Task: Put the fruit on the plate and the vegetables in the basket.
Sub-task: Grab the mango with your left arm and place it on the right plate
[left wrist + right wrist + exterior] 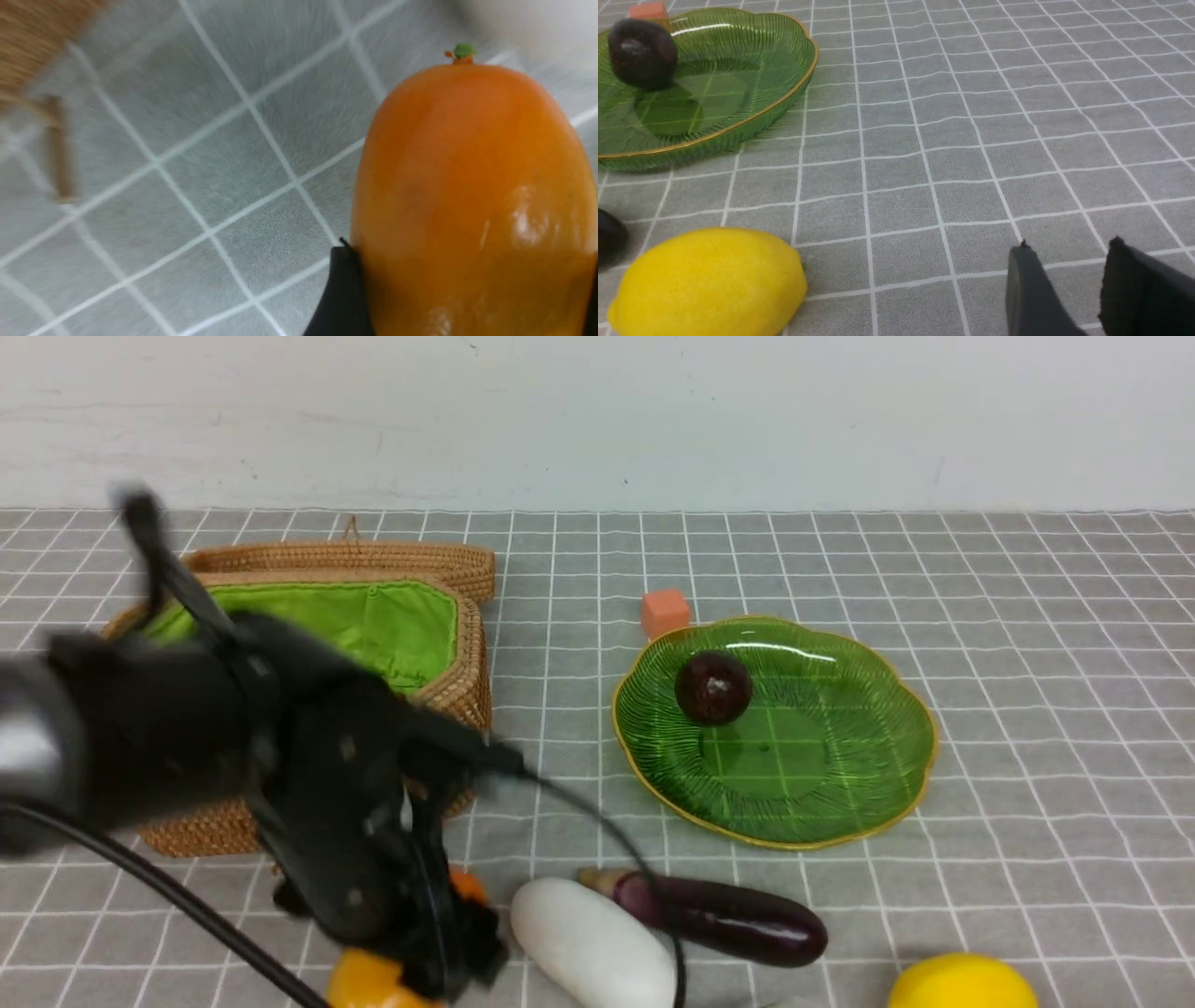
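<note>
My left gripper (439, 952) is shut on the orange-yellow mango (369, 985) low over the cloth at the front left; the wrist view shows the mango (472, 200) between the black fingers (341, 289). The maroon fruit (713, 687) lies on the green plate (822, 747). The lemon (962, 983), white radish (593, 943) and purple eggplant (728, 917) lie on the cloth in front of the plate. The wicker basket (467, 681) stands open at the left, partly behind my left arm. The chili is out of view. My right gripper (1069, 242) is open and empty, beside the lemon (710, 282).
An orange-pink cube (665, 612) sits just behind the plate's far left rim. The basket's lid (355, 558) lies open behind it. A black cable (607, 821) hangs from my left arm over the radish and eggplant stem. The white wall closes the back.
</note>
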Motion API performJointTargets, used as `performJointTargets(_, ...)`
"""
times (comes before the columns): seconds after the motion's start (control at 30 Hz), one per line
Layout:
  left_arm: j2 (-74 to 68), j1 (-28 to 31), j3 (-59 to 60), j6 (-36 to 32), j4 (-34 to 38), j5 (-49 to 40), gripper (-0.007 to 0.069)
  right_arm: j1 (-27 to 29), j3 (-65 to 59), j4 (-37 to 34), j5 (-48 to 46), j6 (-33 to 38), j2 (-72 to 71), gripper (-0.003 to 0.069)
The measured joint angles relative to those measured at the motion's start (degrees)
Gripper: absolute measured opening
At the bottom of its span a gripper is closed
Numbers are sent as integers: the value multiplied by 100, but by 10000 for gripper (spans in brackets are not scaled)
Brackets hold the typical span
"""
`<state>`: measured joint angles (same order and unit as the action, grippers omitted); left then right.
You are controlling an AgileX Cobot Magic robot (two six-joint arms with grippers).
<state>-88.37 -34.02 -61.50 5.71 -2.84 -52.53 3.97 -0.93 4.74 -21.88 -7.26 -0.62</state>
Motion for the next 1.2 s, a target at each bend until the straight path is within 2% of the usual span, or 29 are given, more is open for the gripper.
performJointTargets(0.17, 248, 0, -1082, 0, 357, -434, 553, 0, 0, 0, 0, 0, 0, 241)
performJointTargets(0.3, -104, -5, -2254, -137, 676, -562, 553, 0, 0, 0, 0, 0, 0, 241)
performJointTargets(0.5, -1330, -266, -3562, -571, 615, -651, 553, 0, 0, 0, 0, 0, 0, 241)
performJointTargets(0.6, -2165, -472, -4141, -606, 320, -501, 553, 0, 0, 0, 0, 0, 0, 241)
performJointTargets(0.87, -3626, -892, -5040, 154, -944, 171, 553, 0, 0, 0, 0, 0, 0, 241)
performJointTargets(0.93, -3706, -913, -5046, 326, -998, 343, 566, 0, 0, 0, 0, 0, 0, 241)
performJointTargets(1.07, -3783, -925, -5064, 857, -1020, 703, 650, 0, 0, 0, 0, 0, 0, 241)
performJointTargets(1.2, -3777, -925, -5089, 978, -1062, 639, 666, 0, 0, 0, 0, 0, 0, 241)
